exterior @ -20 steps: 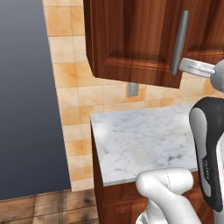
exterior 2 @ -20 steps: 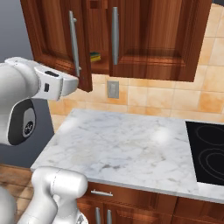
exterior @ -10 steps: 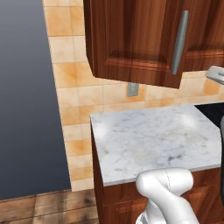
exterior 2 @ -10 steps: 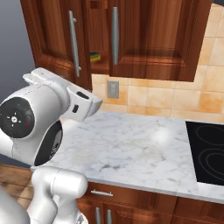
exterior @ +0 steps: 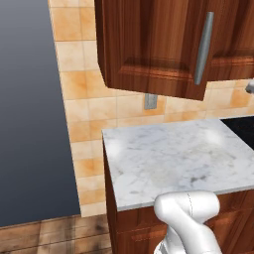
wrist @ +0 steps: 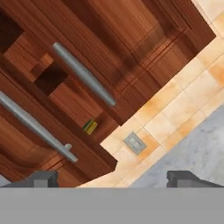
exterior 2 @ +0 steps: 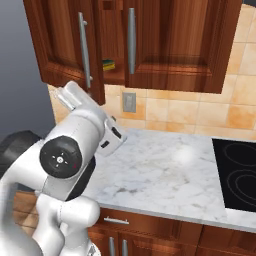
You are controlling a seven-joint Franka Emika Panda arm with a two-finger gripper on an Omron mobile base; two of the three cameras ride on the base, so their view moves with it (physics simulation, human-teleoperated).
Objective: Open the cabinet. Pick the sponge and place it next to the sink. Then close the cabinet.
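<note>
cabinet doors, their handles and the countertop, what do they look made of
Cabinet doors: reddish-brown wood, streaky grain, slight sheen. Handles: likely brushed metal, plain matte grey bars. Countertop: seemingly polished marble, white with grey veining and soft glare.

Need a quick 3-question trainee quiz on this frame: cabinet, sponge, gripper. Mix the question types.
1. True or false: the left door of the cabinet is shut.
2. Where does the sponge lie? A) on the counter B) on the cabinet's shelf C) on the stovetop
3. Fill in: the gripper is ____ and holds nothing.

Key: 1 false, it stands ajar; 2 B; 3 open.
</note>
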